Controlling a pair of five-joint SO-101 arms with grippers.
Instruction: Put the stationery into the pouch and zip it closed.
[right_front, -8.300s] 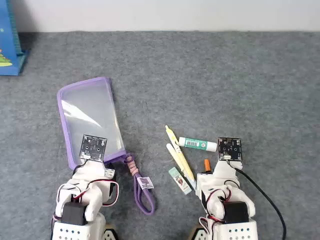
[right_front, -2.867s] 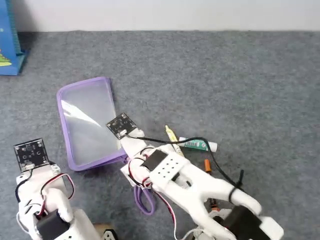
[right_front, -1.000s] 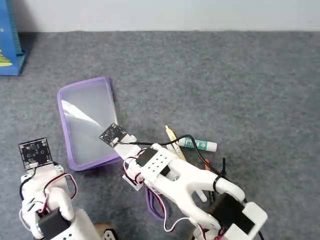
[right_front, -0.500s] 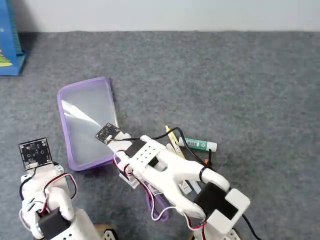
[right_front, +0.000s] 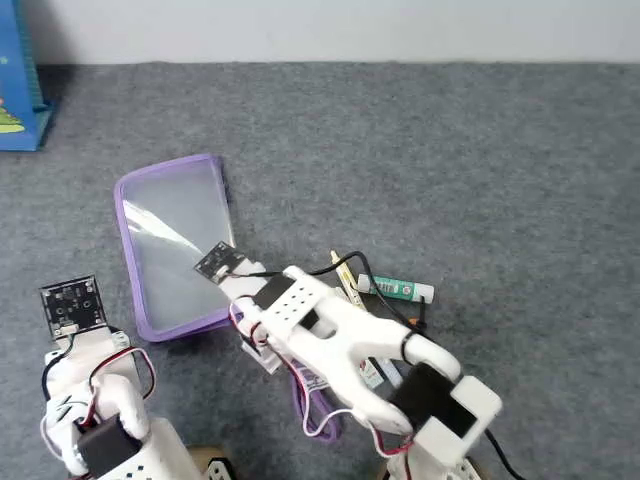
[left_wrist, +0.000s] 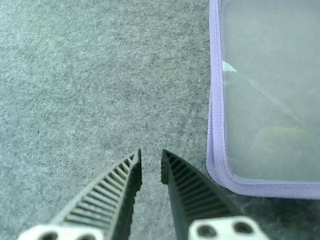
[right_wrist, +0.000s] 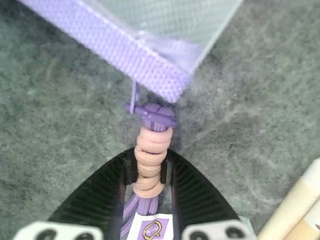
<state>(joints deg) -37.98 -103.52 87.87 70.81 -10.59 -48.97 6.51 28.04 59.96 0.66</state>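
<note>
Pouch (right_front: 175, 240) lies flat on grey desk (right_front: 450, 150), left of centre, clear front with purple trim, short edge toward the arms. Right arm stretches diagonally from the lower right across to the pouch's near right corner. Right claw (right_wrist: 148, 157) is clamped on the zip pull (right_wrist: 150, 150), fingers either side of the stack of peach beads just below the purple knot; the knot sits right at the pouch corner. Purple strap loop (right_front: 318, 415) trails from the pull back under that arm. Cannot tell whether the zip is open or shut.

Left arm sits at the lower left, pulled back from the pouch. Left claw (left_wrist: 150, 155) hangs over bare desk just beside the pouch's near left corner, fingers a narrow gap apart, gripping nothing, not touching the trim.

Stationery lies on the desk, right of the pouch and apart from it: glue stick (right_front: 402, 290) with green label lying crosswise, yellow pen (right_front: 342, 267) angled beside it, both partly covered by the right arm and its cable. Cream barrels (right_wrist: 295, 210) show at the right wrist view's edge, near the pull.

Blue box (right_front: 20, 80) stands at the far left edge, well apart.
</note>
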